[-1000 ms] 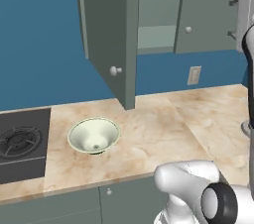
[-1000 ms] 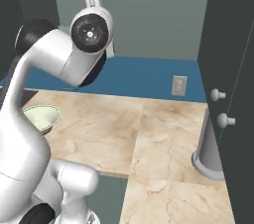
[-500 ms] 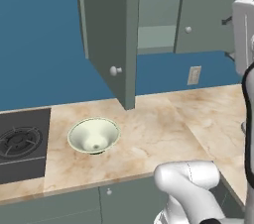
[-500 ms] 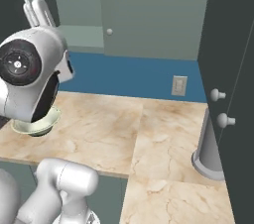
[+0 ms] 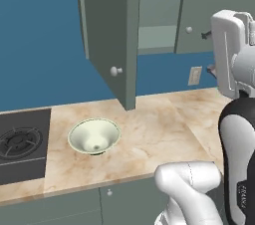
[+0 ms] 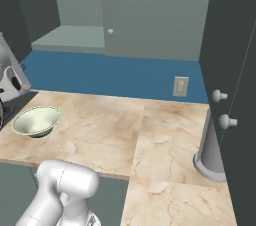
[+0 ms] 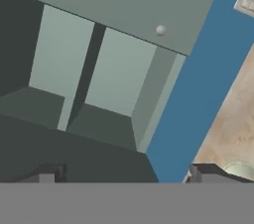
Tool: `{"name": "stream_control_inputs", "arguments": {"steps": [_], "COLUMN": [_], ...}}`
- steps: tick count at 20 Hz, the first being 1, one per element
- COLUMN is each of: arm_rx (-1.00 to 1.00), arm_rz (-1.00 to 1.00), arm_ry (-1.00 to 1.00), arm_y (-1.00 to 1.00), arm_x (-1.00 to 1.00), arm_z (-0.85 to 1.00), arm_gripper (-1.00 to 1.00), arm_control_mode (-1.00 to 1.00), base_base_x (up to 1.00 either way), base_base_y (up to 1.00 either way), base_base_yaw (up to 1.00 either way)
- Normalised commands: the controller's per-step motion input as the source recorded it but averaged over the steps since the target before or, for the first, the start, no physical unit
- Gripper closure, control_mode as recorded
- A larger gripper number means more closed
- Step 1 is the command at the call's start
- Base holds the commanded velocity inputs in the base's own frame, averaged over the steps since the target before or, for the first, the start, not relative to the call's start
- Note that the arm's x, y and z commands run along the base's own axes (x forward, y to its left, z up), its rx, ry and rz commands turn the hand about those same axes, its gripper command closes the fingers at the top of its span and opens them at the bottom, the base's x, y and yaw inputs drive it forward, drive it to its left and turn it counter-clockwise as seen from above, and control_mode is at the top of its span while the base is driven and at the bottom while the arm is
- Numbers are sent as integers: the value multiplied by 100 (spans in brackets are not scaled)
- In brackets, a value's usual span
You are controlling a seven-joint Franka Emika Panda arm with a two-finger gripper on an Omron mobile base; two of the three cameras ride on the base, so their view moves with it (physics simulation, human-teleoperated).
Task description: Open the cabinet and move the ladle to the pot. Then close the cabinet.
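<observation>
The cabinet [image 5: 156,17] hangs above the counter with its left door [image 5: 106,30] swung open, a small pale knob [image 5: 115,71] on it. Its inner shelf [image 6: 70,36] looks bare; the right door [image 6: 150,15] is closed. In the hand view I look into the open cabinet [image 7: 99,79], and my gripper [image 7: 124,176] is open, its two dark tips spread wide with nothing between them. In the left base view my gripper [image 5: 209,52] hovers high at the right, facing the cabinet. The ladle and the pot are out of view.
A pale green-white bowl [image 5: 93,136] sits on the marble counter [image 5: 159,134], with a black stove burner [image 5: 20,144] to its left. A wall outlet [image 6: 180,86] is on the blue backsplash. A dark tall unit [image 6: 232,70] and a grey cylinder [image 6: 210,152] stand at the right.
The arm has swung: its big joint left the middle of the right base view, going left, and the hand has come further into the left base view's right side. The scene itself is unchanged.
</observation>
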Motion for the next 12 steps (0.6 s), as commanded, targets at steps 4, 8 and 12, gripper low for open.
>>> {"name": "stream_control_inputs", "arguments": {"steps": [4, 8, 12], "arm_rx": [0, 0, 0], "arm_rz": [0, 0, 0], "arm_ry": [5, 5, 4], "arm_y": [49, 62, 67], "arm_x": [-68, -36, -14], "arm_z": [0, 0, 0], "arm_gripper": [-100, -100, -100], "arm_control_mode": [-100, -100, -100], "base_base_x": [0, 0, 0], "base_base_y": [0, 0, 0], "base_base_yaw": [0, 0, 0]}}
